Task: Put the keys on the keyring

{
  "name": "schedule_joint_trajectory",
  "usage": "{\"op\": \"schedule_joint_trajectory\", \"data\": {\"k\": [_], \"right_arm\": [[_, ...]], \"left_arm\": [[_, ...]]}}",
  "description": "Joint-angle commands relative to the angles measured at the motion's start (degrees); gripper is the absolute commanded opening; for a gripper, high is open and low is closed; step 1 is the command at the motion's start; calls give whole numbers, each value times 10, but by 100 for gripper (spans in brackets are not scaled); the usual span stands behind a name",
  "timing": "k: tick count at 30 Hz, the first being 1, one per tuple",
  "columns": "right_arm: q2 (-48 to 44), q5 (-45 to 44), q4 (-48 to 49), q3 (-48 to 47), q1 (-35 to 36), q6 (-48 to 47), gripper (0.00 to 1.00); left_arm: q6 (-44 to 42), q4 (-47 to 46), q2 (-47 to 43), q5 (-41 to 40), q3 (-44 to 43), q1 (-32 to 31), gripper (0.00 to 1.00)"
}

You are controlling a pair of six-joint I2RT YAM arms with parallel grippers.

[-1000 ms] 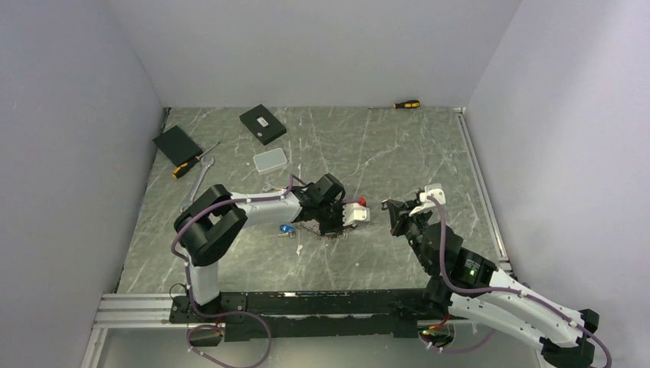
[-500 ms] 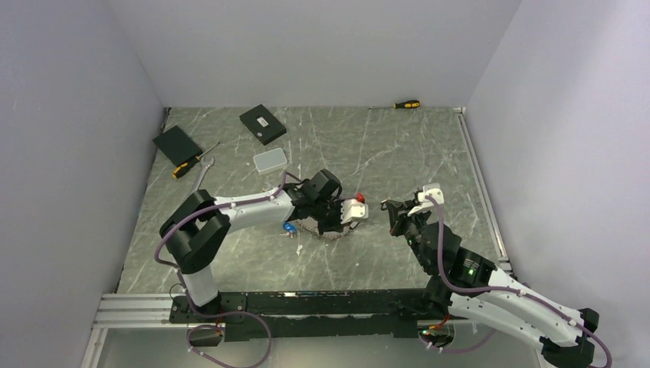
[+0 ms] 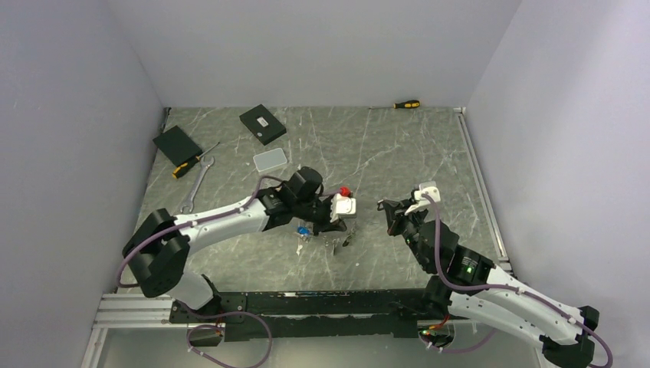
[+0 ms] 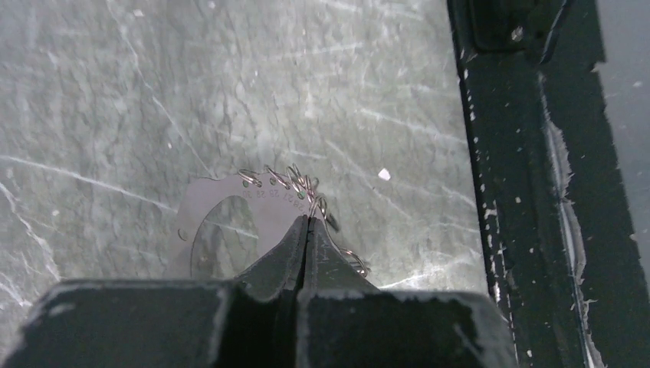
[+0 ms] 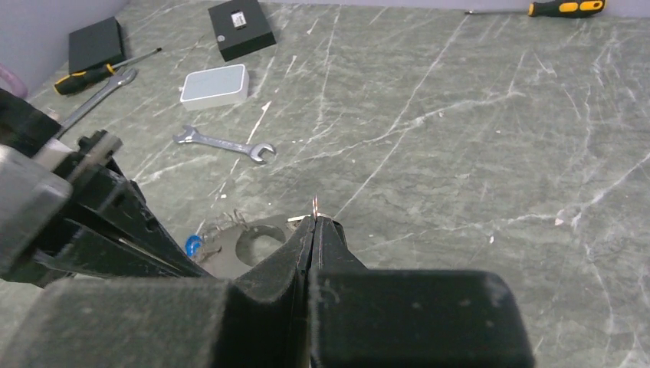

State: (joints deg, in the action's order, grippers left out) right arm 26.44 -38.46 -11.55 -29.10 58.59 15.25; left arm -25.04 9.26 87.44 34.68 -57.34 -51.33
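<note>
Pinching keyring (image 4: 299,180): left claw (image 4: 306,219) | right claw (image 5: 315,221) pressed together, apart | black edge rail (image 4: 529,192) near left claw

Pale case (image 3: 270,159): flat, light grey, rounded corners, lying on the table.
Labelled black box (image 3: 262,124): just behind the pale case.
Plain black box (image 3: 177,144): well left of the pale case.
Yellow-handled screwdriver (image 3: 189,162): left of the pale case.
Long wrench (image 3: 198,182): left of the pale case and nearer the camera.
Small open-ended wrench (image 5: 224,143): just in front of the pale case.
Second screwdriver (image 3: 406,104): far right of the pale case, by the back wall.
Table (image 3: 398,153): grey-green, marbled.
</note>
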Motion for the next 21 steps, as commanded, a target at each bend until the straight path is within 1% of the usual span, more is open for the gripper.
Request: {"op": "schedule_joint_trajectory", "data": {"k": [1, 4, 7, 10, 12, 13, 15, 17, 18, 19, 21], "right_arm": [[0, 23, 23, -33, -1, 1, 0], [-3, 42, 37, -36, -1, -8, 0], [-9, 59, 54, -34, -1, -19, 0], [-9, 71, 66, -35, -1, -26, 0], [-3, 74, 67, -37, -1, -28, 0], [2, 73, 66, -41, -1, -27, 0], [14, 72, 61, -47, -1, -27, 0], [24, 74, 59, -53, -1, -28, 0], [28, 73, 57, -55, -1, -28, 0], [32, 68, 55, -57, -1, -27, 0], [39, 46, 45, -61, -1, -19, 0]], "left_arm": [[73, -124, -53, 67, 28, 12, 0], [152, -222, -76, 100, 70, 27, 0], [254, -376, -85, 159, 118, 50, 0], [362, -545, -81, 182, 168, 77, 0], [411, -624, -70, 194, 188, 90, 0], [420, -630, -65, 198, 190, 95, 0], [410, -590, -62, 205, 181, 101, 0], [370, -515, -64, 203, 166, 102, 0], [340, -454, -67, 193, 155, 99, 0], [307, -392, -69, 175, 140, 94, 5], [230, -270, -72, 109, 114, 72, 20]]}}
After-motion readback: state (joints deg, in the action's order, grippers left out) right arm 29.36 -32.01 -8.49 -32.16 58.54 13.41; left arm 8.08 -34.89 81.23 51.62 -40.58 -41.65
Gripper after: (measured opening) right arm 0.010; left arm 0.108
